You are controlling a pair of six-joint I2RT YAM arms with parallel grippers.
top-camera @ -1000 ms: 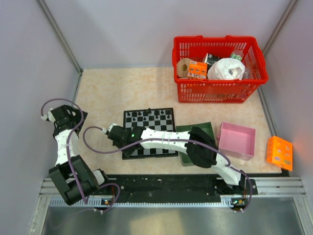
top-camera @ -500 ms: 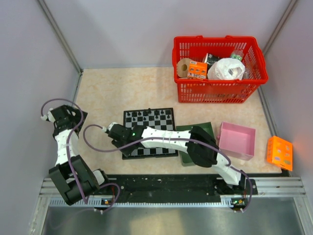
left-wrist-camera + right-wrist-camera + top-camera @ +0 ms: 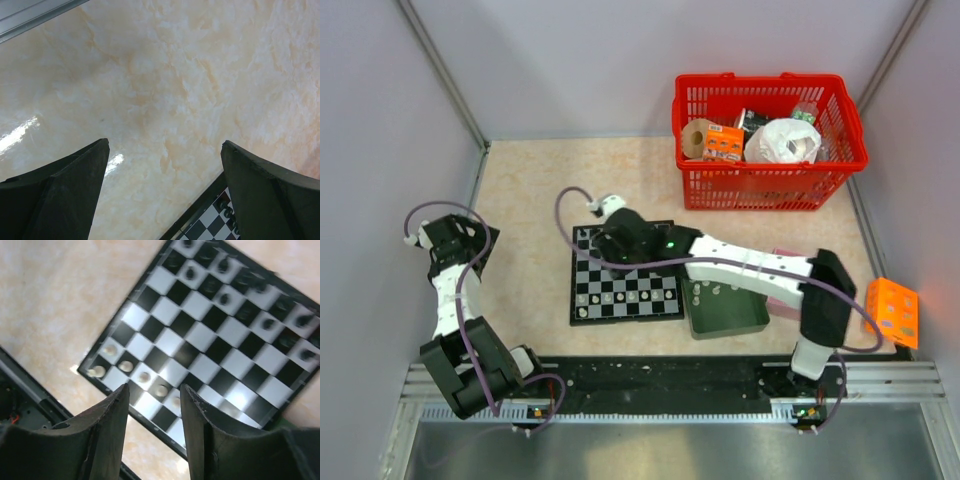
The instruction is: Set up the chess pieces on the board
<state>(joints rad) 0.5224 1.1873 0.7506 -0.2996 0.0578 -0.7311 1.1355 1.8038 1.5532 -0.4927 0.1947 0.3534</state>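
Two arms are in view. The right arm [image 3: 750,268] rises from its base at the lower right of the overhead view and bends at an elbow near the right edge. From there it runs leftward in a long, nearly level reach across the green tray [image 3: 730,322], ending over the upper edge of the board [image 3: 625,297]. The right gripper [image 3: 154,390] looks down on the board, its fingers partly apart with nothing between them and checkered squares showing through the gap. The board lies at the centre of the table. Black pieces [image 3: 223,299] fill the rows toward the upper right of the wrist view. Whitish pieces [image 3: 125,366] stand in a partial row along the lower-left edge. More small pale pieces [image 3: 706,290] lie in the tray, just right of the board. The left arm [image 3: 445,300] is folded at the left edge, well apart from the board. The left gripper [image 3: 165,144] is spread wide and empty above bare tabletop [image 3: 165,75].
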